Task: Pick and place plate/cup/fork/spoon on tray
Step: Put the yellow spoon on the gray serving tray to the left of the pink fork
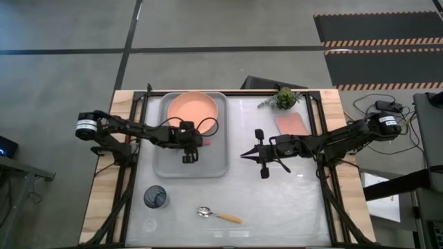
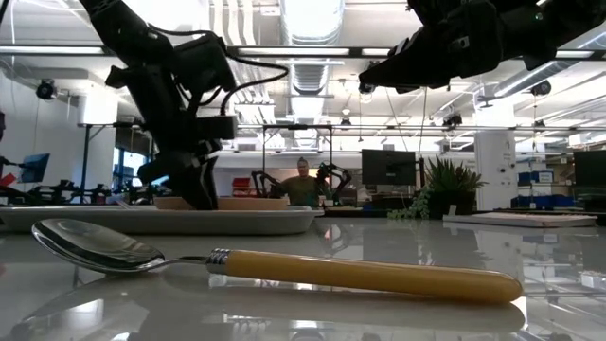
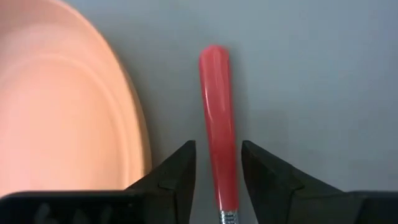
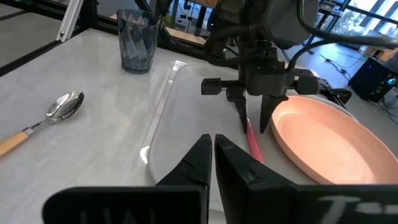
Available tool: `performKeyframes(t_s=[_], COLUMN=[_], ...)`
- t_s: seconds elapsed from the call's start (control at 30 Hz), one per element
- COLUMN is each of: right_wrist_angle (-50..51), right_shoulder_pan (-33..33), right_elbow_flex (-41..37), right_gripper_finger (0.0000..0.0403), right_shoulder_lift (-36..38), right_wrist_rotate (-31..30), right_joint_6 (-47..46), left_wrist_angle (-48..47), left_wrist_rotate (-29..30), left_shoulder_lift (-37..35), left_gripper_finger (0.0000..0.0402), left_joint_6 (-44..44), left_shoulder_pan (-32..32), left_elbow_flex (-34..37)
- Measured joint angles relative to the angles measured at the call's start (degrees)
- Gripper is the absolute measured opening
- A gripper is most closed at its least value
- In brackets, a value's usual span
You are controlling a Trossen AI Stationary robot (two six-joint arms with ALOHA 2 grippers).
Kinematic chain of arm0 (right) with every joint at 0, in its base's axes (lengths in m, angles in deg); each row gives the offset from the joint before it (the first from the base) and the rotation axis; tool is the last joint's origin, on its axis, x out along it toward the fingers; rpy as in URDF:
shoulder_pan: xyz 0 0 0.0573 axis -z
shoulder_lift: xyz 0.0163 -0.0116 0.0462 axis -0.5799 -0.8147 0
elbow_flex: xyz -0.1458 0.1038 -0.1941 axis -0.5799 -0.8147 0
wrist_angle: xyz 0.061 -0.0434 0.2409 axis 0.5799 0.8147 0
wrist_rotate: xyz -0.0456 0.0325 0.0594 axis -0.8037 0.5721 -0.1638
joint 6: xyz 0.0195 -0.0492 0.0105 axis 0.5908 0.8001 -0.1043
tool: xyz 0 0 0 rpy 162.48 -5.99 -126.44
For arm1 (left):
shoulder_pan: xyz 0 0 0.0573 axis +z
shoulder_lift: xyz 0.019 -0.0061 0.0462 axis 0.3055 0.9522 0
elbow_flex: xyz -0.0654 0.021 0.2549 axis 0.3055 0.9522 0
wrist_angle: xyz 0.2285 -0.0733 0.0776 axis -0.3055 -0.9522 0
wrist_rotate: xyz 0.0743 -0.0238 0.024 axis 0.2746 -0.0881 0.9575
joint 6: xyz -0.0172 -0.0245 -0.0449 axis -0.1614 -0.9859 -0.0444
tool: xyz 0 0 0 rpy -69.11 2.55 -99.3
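Observation:
The light-grey tray [image 1: 173, 162] lies at the table's left-centre. The salmon-orange plate [image 1: 192, 107] rests flat on its far half. The fork [image 3: 217, 106] lies flat on the tray in front of the plate, its pink-red handle showing [image 4: 253, 142]. My left gripper [image 3: 217, 152] points down over the tray, open, one finger on each side of the handle, a narrow gap on both sides. My right gripper [image 1: 243, 155] is shut and empty above the table's middle. The dark cup [image 1: 156, 198] stands upright at near left. The spoon [image 1: 219, 215] lies flat near the front edge.
A pink rectangular slab [image 1: 291, 123] and a small green plant [image 1: 284, 98] sit at the far right. Bare table lies between the tray and the slab. A person shows far behind the table in the low view [image 2: 303, 185].

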Motion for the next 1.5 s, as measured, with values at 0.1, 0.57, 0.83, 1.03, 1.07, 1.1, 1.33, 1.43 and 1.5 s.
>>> performKeyframes(t_s=[0.1,0.57,0.83,1.03,1.07,1.1,1.33,1.43,1.5], right_wrist_angle=[0.0,0.0,-0.5,-0.5,-0.4,-0.3,2.2,3.0,3.1], right_shoulder_pan=[0.0,0.0,-0.9,-4.9,-5.6,-6.3,-10.7,-12.5,-13.7], right_elbow_flex=[0.0,0.0,0.0,0.0,0.0,0.0,0.0,0.0,0.0], right_gripper_finger=[0.0009,0.0009,0.0009,0.0009,0.0009,0.0009,0.0009,0.0009,0.0009], right_shoulder_lift=[0.0,0.0,1.8,6.5,7.5,8.6,14.5,16.1,16.8], right_wrist_rotate=[0.0,0.1,0.2,0.2,0.2,0.2,0.2,0.2,0.2], right_joint_6=[-0.2,-1.5,-1.5,0.7,1.1,1.5,3.6,3.9,4.0], left_wrist_angle=[-0.1,-1.4,-1.3,-1.4,-1.4,-1.3,-1.2,-1.1,-2.2], left_wrist_rotate=[-0.3,-9.8,-8.7,-7.7,-7.7,-7.7,-8.7,-9.0,-9.8], left_shoulder_lift=[-0.6,-9.2,-7.5,-2.5,-1.2,-0.1,8.3,12.3,15.3], left_gripper_finger=[0.0112,0.0111,0.0090,0.0088,0.0088,0.0088,0.0088,0.0088,0.0088], left_joint_6=[-0.1,-16.0,-25.7,-30.0,-30.0,-30.0,-30.7,-32.2,-32.4], left_shoulder_pan=[-0.7,-10.6,-21.6,-27.3,-27.9,-28.5,-30.6,-31.5,-32.2], left_elbow_flex=[-0.9,-5.4,-9.9,-14.4,-15.4,-16.6,-25.4,-29.4,-32.0])
